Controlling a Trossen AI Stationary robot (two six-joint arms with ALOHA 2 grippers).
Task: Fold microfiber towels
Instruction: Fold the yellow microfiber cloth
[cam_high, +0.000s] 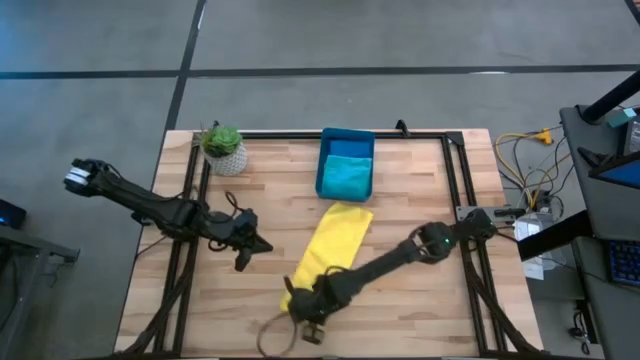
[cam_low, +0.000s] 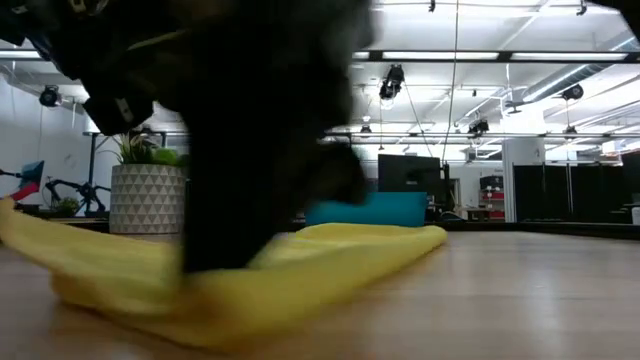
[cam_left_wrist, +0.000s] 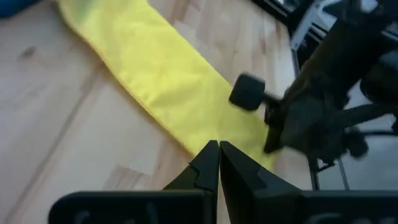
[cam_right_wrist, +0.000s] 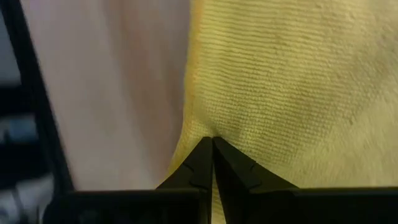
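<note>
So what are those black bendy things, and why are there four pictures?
They are two robot arms with pinching grippers. One camera looks down from above, one sits at table height, and one rides on each wrist. On the wooden table lie a long soft yellow towel, a blue plastic bin with a teal cloth inside, and a small potted plant. The right gripper is shut, pinching the yellow towel's near end. The left gripper is shut, holding nothing, beside the towel.
</note>
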